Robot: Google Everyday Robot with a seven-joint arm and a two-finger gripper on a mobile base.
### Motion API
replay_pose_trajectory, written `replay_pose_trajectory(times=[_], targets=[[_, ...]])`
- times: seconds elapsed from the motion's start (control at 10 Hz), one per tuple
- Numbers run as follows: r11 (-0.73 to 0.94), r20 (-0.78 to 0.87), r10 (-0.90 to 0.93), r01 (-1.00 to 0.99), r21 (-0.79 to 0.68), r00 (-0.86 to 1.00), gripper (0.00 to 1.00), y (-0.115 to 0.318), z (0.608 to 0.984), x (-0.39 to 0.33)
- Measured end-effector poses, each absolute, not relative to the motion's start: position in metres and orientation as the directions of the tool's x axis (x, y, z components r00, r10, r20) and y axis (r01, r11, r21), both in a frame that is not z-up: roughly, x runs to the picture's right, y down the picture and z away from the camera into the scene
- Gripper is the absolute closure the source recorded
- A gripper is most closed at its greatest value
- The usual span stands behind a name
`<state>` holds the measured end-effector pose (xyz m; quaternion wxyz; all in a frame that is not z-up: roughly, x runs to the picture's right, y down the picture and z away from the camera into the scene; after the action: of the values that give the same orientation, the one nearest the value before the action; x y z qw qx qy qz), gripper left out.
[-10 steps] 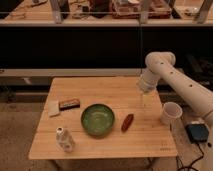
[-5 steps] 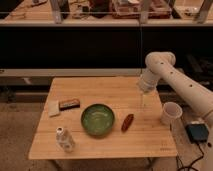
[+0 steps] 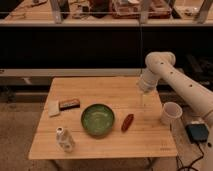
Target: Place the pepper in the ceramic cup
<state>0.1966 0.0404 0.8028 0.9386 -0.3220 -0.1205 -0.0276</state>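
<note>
Gripper (image 3: pixel 144 101), fingers open, hovers right of centre.
Skewed pinch might roll the tapered dark-red pepper (image 3: pixel 127 122); white ceramic cup (image 3: pixel 170 113) might tip.

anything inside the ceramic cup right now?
Nothing visible in the ceramic cup; its wall hides the bottom. The pepper lies on the table; the hand hovers beyond it.

Arm (image 3: pixel 186 91): white, reaches in from the lower right and rises to a rounded joint (image 3: pixel 159 63).
Wrist (image 3: pixel 147 82): bends down from that joint.
Tool (image 3: pixel 144 101): right of centre, below the wrist, pointing down, fingers spread, holding nothing.
</note>
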Motion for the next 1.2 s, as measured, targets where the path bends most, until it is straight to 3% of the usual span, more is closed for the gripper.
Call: replay_pose_trajectory(times=[0.3, 0.7, 1.2], targets=[[0.797, 0.254, -0.003, 0.156, -0.583, 0.967, 0.2, 0.044, 0.806, 0.199], [0.819, 0.387, -0.227, 0.39, -0.421, 0.894, 0.2, 0.078, 0.815, 0.198], [0.776, 0.456, -0.351, 0.527, -0.347, 0.818, 0.2, 0.111, 0.814, 0.182]])
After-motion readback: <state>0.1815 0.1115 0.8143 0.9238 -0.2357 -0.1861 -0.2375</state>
